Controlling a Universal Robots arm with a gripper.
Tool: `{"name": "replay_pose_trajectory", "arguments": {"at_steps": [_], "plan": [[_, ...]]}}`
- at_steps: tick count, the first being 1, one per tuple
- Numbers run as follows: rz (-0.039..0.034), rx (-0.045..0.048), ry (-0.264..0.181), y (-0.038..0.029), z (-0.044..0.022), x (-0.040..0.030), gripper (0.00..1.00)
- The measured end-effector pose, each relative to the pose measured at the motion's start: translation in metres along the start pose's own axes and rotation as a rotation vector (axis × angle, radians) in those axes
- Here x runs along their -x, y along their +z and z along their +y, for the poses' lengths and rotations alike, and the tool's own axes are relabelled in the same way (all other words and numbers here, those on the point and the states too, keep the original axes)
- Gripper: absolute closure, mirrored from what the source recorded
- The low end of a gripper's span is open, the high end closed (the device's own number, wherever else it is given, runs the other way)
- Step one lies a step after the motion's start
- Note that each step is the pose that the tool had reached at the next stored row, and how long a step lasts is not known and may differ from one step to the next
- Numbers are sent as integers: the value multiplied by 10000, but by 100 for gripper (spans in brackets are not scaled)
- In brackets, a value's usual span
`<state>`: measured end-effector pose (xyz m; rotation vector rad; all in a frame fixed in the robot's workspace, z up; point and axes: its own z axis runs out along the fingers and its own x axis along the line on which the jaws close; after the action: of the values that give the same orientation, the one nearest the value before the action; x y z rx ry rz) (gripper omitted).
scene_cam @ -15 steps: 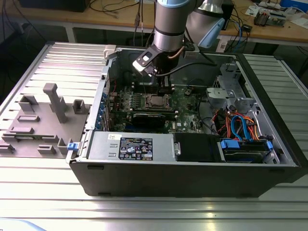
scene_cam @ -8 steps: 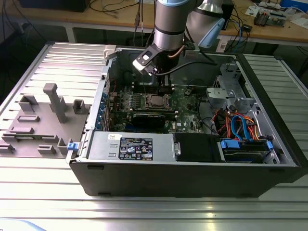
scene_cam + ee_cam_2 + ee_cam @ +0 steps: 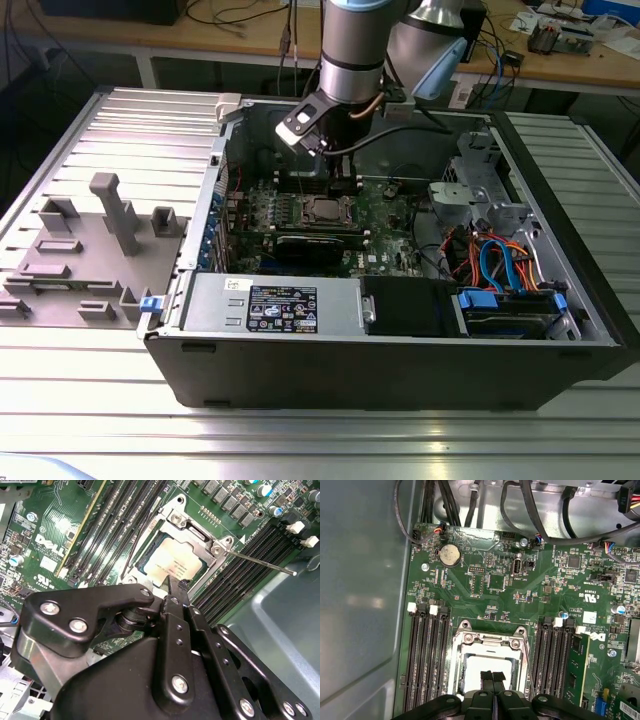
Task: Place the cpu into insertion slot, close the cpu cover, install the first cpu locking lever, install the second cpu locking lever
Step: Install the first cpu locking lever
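The cpu lies flat in the insertion slot on the green board, silver top showing. The cpu cover lies down over it, its window framing the chip. A thin wire locking lever sticks out from one corner of the socket over the memory slots. Another lever runs along the opposite side. My gripper hangs just above the socket's edge, its two black fingertips pressed together with nothing between them. In the first wrist view the gripper is over the cpu. The exterior view shows the socket below the arm.
Long black memory slots flank the socket on both sides. The open grey computer case stands on a ribbed metal table; cables and a drive bay fill the exterior view's right. A grey fixture stands outside the case at the left.
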<state>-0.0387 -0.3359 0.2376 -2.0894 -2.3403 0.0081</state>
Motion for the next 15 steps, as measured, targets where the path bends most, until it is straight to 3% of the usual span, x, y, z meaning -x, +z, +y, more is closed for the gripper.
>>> {"name": "replay_pose_trajectory", "arguments": {"at_steps": [13, 15], "plan": [[-2, -2, 0, -16, 0, 0, 89], [-2, -2, 0, -47, -1, 0, 89]]}}
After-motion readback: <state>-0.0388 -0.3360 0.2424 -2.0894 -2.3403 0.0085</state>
